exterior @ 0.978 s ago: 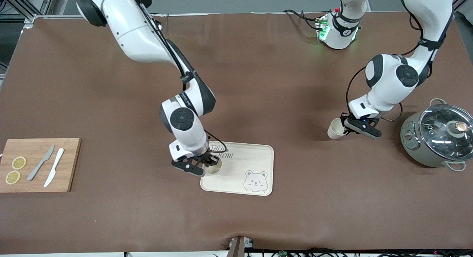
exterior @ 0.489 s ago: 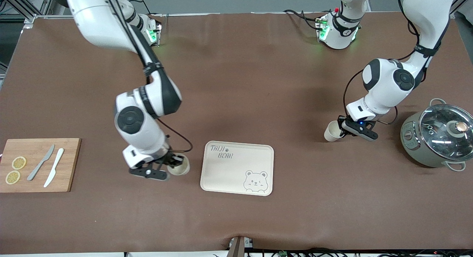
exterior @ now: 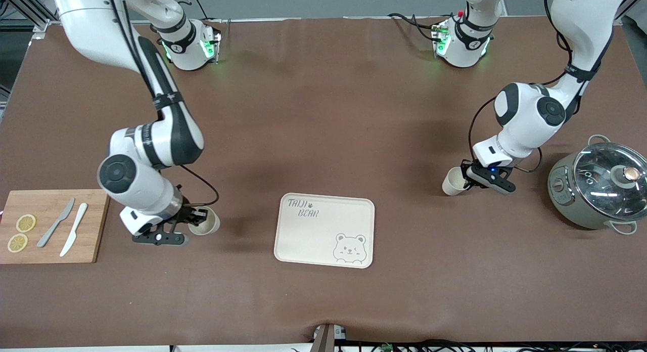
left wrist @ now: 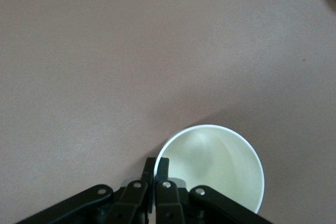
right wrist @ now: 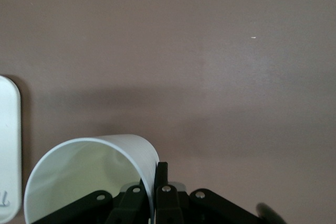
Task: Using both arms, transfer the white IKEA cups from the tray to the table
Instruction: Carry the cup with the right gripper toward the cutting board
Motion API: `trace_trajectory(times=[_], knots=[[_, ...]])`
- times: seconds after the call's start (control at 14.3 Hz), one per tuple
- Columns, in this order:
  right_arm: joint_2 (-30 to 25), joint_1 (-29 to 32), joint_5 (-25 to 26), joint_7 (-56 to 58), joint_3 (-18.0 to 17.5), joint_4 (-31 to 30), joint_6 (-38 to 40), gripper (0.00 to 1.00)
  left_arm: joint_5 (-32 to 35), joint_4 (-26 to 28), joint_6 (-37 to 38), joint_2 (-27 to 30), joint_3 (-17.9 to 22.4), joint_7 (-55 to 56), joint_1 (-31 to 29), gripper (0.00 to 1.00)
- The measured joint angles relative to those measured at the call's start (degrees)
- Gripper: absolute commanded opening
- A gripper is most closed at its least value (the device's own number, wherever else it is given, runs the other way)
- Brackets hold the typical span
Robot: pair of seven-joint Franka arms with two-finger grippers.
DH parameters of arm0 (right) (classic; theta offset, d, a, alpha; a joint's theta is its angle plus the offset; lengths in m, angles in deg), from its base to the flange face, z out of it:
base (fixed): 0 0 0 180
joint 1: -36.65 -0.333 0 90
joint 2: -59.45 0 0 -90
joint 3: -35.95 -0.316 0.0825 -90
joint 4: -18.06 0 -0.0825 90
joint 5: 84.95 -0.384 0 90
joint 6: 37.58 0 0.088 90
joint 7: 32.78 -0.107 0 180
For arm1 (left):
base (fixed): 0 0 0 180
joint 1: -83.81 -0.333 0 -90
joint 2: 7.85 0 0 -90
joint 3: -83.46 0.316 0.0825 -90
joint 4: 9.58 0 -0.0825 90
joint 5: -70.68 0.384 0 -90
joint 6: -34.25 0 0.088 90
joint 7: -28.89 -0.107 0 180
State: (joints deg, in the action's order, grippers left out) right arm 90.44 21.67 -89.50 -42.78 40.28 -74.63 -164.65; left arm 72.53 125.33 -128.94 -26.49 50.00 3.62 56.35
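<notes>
My right gripper [exterior: 196,224] is shut on the rim of one white cup [exterior: 204,223] and holds it tilted over the bare table between the cutting board and the bear-printed tray [exterior: 313,235]. In the right wrist view one finger is inside that cup [right wrist: 89,177] and one outside at my right gripper [right wrist: 156,182]. My left gripper [exterior: 471,179] is shut on the rim of the second white cup [exterior: 453,181], tilted over the table between the tray and the pot. The left wrist view shows this cup [left wrist: 220,166] pinched by my left gripper [left wrist: 156,169]. The tray holds nothing.
A wooden cutting board [exterior: 93,225] with two lemon slices [exterior: 25,223], a grey knife [exterior: 55,223] and a white knife [exterior: 74,229] lies at the right arm's end. A grey pot with a glass lid [exterior: 601,185] stands at the left arm's end.
My right gripper has carried its cup from over the tray toward the cutting board at the right arm's end. My left gripper with its cup has shifted only slightly.
</notes>
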Motion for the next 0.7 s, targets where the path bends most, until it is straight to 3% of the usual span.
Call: trace_trajectory(times=[0.28,0.56,0.63,0.7], knots=[[-0.4,6.2,-5.6,16.4,0.0,-5.6,-5.4,0.0,0.0,0.0,-0.1,-0.6,0.0,-0.1,-0.2,0.0],[-0.4,8.4,-6.1,21.7,-0.1,-8.2,-9.1,0.0,0.0,0.0,0.5,-0.9,0.4,-0.1,-1.2,0.0],[-0.4,8.4,-6.1,22.0,-0.2,-9.2,-11.0,0.0,0.0,-0.1,0.7,-0.9,0.4,-0.1,-1.4,0.24],[-0.4,8.4,-6.1,22.3,-0.3,-10.3,-13.0,0.0,0.0,-0.1,0.7,-0.9,0.4,-0.1,-1.4,0.66]])
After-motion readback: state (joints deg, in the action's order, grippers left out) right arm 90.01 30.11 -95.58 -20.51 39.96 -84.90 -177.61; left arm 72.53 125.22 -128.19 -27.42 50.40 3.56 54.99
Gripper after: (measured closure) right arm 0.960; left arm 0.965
